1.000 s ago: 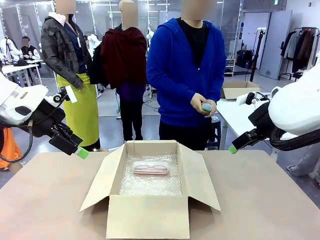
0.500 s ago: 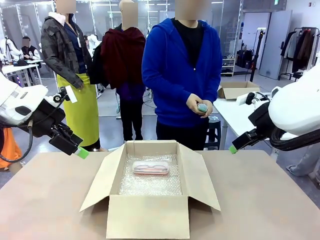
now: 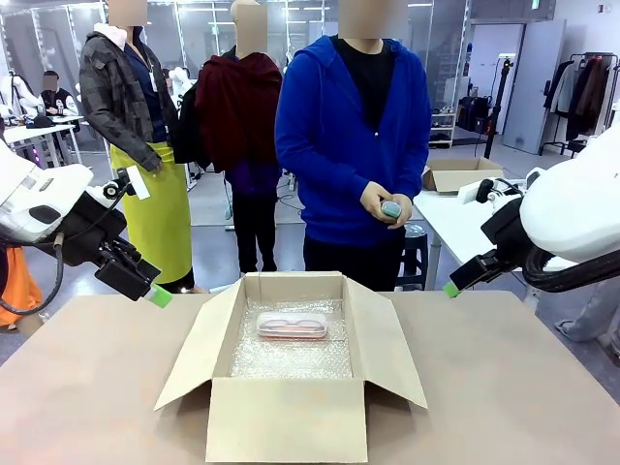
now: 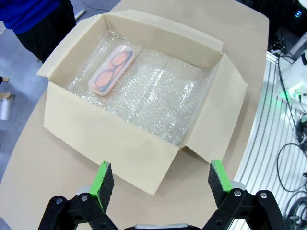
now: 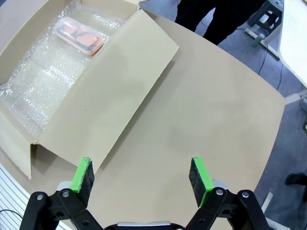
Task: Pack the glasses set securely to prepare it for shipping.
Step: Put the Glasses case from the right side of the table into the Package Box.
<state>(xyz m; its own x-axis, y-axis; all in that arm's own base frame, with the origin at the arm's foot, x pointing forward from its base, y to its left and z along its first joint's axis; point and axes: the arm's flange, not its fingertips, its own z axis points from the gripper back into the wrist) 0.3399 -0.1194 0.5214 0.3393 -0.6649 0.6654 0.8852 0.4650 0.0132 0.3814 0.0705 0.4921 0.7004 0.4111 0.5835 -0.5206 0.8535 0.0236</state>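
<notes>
A pink glasses case point(image 3: 292, 325) point(image 4: 112, 70) point(image 5: 79, 35) with a clear lid lies on bubble wrap near the far wall of an open cardboard box point(image 3: 291, 412) point(image 4: 96, 139) point(image 5: 115, 96). The person in a blue hoodie stands behind the table and holds the mint green case point(image 3: 391, 208) in both hands at waist height. My left gripper point(image 3: 158, 295) point(image 4: 158, 179) hangs open above the table's left side, off the box's left flap. My right gripper point(image 3: 451, 288) point(image 5: 141, 178) is open too, above the table's right side. Both hold nothing.
Bubble wrap point(image 3: 291, 358) point(image 4: 158, 96) lines the box floor. The box's four flaps are spread outward. Bare tan table point(image 3: 97, 387) point(image 5: 206, 120) lies on both sides of the box. A second table with a small cardboard box point(image 3: 463, 174) stands at the back right.
The person has shifted slightly to the left, still holding the mint green case. Both arms and the box are unmoved.
</notes>
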